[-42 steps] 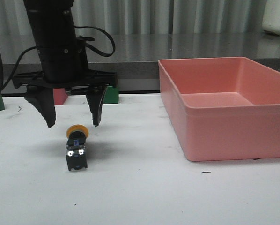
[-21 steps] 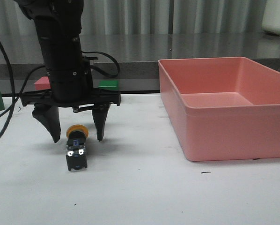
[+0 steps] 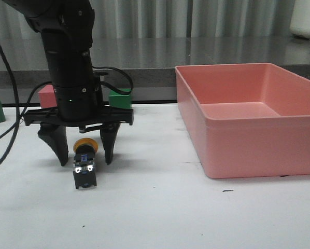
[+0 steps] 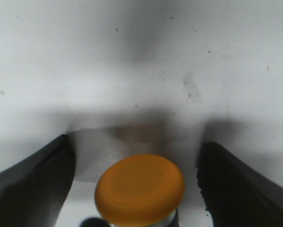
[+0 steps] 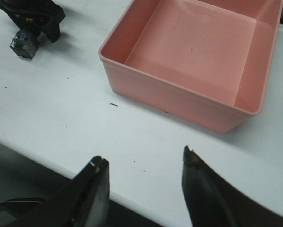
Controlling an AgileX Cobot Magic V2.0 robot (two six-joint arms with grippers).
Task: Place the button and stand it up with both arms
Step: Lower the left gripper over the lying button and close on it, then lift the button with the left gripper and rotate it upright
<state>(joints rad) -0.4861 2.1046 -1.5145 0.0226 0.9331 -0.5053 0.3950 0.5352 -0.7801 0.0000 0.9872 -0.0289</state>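
The white table (image 3: 196, 218) fills most of the front view, and the large pink bin (image 3: 248, 119) stands on its right half with nothing visible inside it. To the left, the left arm (image 3: 69, 67) reaches down over the work area, and its left gripper (image 3: 85, 155) has its jaws spread wide, one finger on each side of the yellow cap and neither one touching it, so it grips nothing. The right gripper (image 5: 141, 189) hangs well apart from the action, off the near edge of the table, with its jaws released and nothing between them. Behind the left arm, a red cube (image 3: 47, 96) and a green cube (image 3: 120, 99) sit near the back edge of the table. The button (image 3: 84, 163) lies on its side on the table, left of the bin, with its yellow cap pointing away from the camera and its black body and terminals facing forward. Judging by this, the task is at an early stage: the button is neither grasped nor upright, and the closing, lifting and standing all remain.
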